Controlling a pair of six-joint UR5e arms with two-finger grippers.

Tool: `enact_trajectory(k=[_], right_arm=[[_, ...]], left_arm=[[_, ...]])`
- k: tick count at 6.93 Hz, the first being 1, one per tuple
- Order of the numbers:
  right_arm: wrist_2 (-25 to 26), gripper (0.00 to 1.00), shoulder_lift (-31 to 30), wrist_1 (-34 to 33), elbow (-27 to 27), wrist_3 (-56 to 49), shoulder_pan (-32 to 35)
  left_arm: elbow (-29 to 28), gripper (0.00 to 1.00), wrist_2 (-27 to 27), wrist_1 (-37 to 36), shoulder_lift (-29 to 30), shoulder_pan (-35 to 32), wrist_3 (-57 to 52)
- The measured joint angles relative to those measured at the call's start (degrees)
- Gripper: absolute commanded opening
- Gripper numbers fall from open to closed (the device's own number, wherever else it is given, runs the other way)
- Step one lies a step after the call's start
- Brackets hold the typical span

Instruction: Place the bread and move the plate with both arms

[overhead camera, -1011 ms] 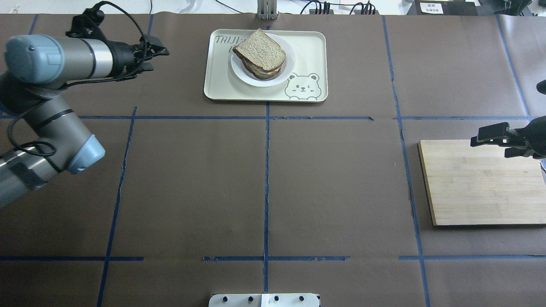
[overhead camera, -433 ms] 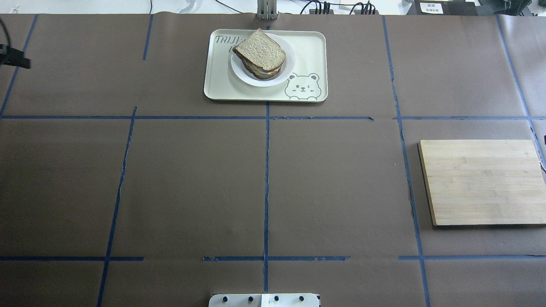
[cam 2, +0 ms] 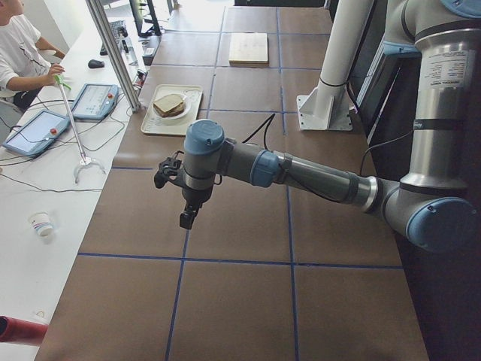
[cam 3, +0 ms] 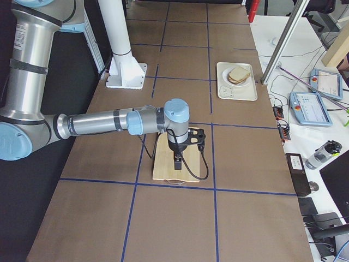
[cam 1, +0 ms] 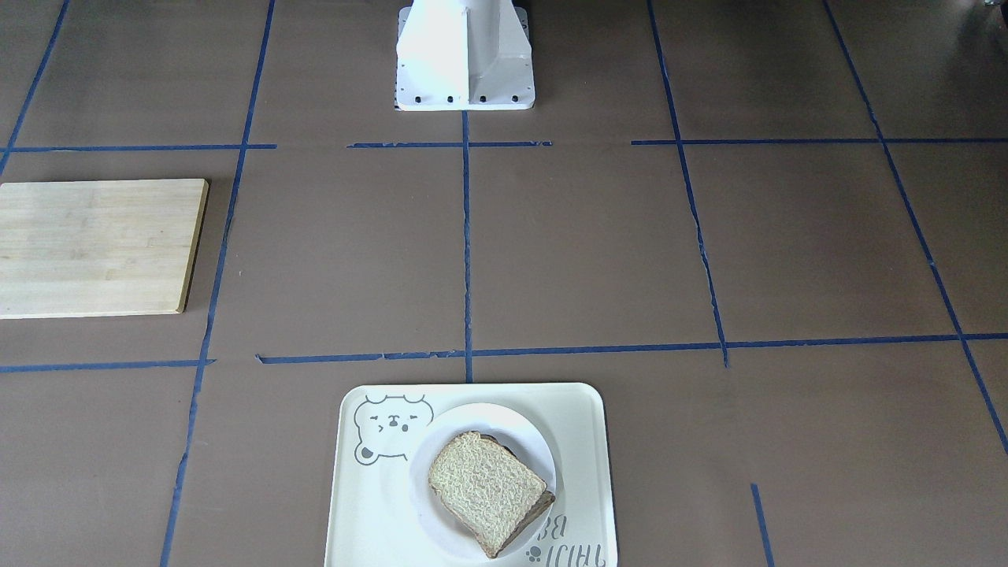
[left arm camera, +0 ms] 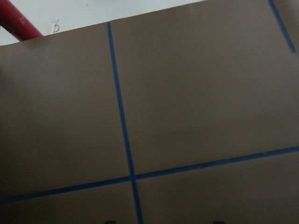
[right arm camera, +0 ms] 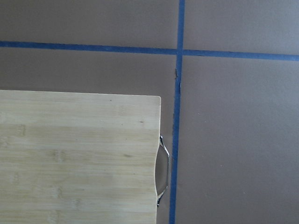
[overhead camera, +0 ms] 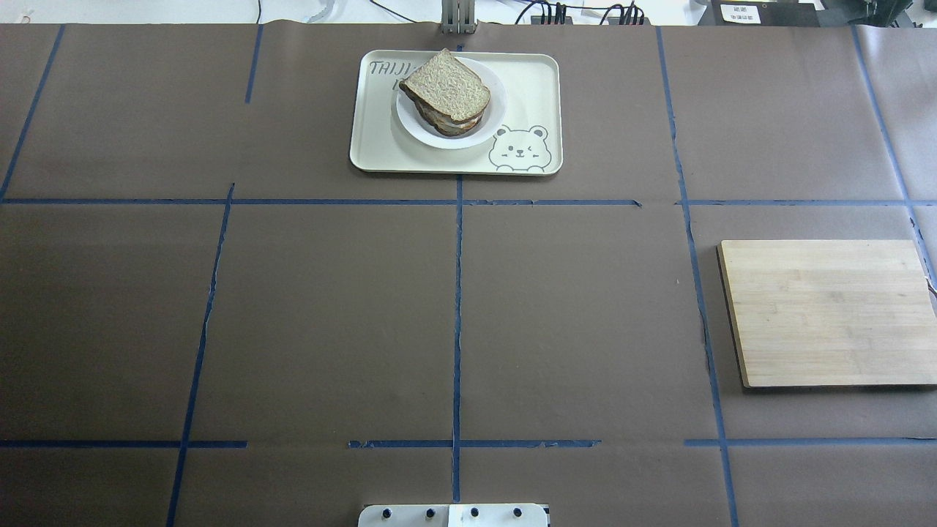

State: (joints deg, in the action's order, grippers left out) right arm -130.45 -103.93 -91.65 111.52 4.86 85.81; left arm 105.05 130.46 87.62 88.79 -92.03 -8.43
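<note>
A slice of bread [overhead camera: 446, 89] lies on top of a stacked sandwich on the white plate [overhead camera: 494, 111], which sits in the cream bear tray [overhead camera: 534, 80] at the table's far middle. In the front-facing view the bread [cam 1: 484, 492] and plate [cam 1: 539, 449] are at the bottom. My left gripper [cam 2: 185, 219] hangs over bare table far to the left, seen only in the exterior left view. My right gripper [cam 3: 178, 162] points down over the wooden board [cam 3: 163, 166], seen only in the exterior right view. The left is partly open; I cannot tell whether the right is open or shut. Neither holds anything.
A bamboo cutting board [overhead camera: 827, 311] with a metal handle [right arm camera: 163, 170] lies at the right. The white robot base [cam 1: 465, 55] stands at the near middle edge. Blue tape lines grid the brown table. A seated person [cam 2: 19, 53], tablets and cables are beyond the far edge.
Both arms have pulled out of the overhead view, the left one off to the left, the right one off to the right. The sandwich, plate and tray have not moved.
</note>
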Motion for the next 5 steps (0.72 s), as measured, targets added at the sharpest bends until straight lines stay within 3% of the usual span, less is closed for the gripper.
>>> enact_trajectory(k=[5], right_arm=[[-5.41,0.99,-1.72,-1.38,-5.13,-12.91,4.06]], left_arm=[[-1.64,1.00,1.38,-5.33,-4.87,-1.00,-3.81]])
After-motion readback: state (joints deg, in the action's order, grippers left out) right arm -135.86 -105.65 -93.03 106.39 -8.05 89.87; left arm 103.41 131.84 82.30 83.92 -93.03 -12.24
